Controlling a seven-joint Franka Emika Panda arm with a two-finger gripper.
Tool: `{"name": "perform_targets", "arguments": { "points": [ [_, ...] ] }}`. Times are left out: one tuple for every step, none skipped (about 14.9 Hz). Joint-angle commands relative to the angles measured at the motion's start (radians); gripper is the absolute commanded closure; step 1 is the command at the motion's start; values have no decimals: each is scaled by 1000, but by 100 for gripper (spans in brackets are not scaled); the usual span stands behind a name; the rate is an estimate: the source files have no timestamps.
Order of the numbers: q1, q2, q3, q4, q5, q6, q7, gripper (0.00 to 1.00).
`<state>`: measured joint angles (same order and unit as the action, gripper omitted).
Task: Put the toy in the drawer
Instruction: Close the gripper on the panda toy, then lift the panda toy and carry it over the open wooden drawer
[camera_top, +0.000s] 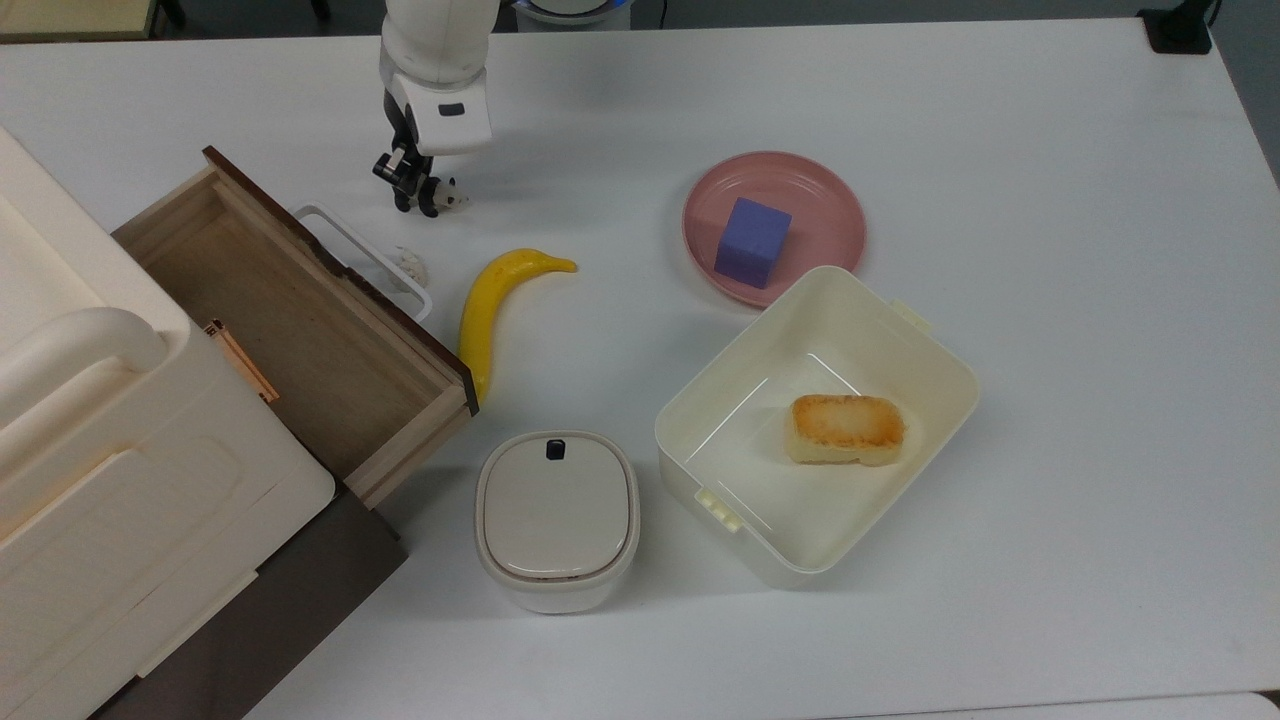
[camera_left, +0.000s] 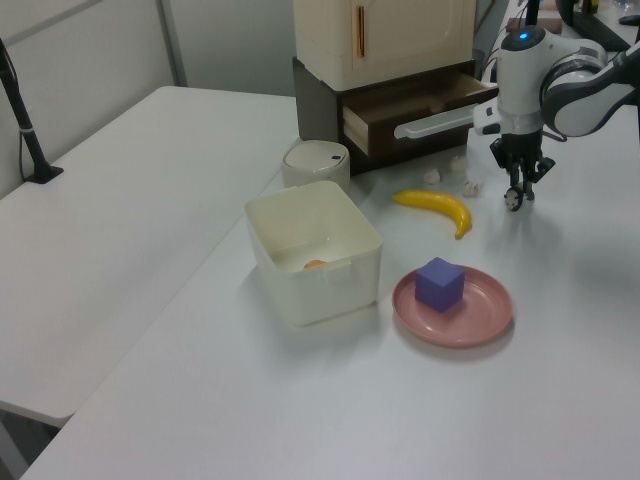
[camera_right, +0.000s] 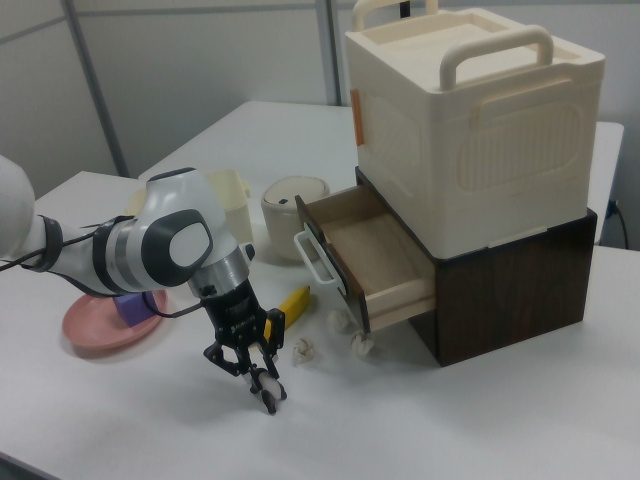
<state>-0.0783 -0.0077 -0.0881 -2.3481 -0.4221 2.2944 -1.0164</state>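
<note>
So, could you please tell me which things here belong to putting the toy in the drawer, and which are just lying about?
For the job:
- toy, in the hand
- drawer, open

Lying about:
- banana
- purple cube on pink plate
- cream bin holding bread
- lidded container

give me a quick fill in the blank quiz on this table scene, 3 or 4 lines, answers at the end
1. The pincer is shut on the ____, a tiny panda figurine.
2. The purple cube sits on a pink ____.
3. The wooden drawer of the cabinet stands ____, with nothing inside it.
4. The yellow ____ lies on the table between the drawer's front panel and the cream bin.

Missing words: toy; plate; open; banana
</note>
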Motion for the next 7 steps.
{"name": "perform_targets", "arguments": {
  "points": [
    [3, -24, -10, 13, 2, -41, 12, 96],
    [3, -26, -10, 38, 14, -79, 7, 96],
    [5, -28, -10, 71, 49, -116, -5, 96],
    [6, -29, -10, 101, 87, -150, -17, 96],
    [6, -31, -10, 133, 118, -179, -30, 96],
    [8, -31, -10, 168, 140, -214, -39, 96],
    [8, -29, -9, 208, 158, -249, -41, 96]
  ]
}}
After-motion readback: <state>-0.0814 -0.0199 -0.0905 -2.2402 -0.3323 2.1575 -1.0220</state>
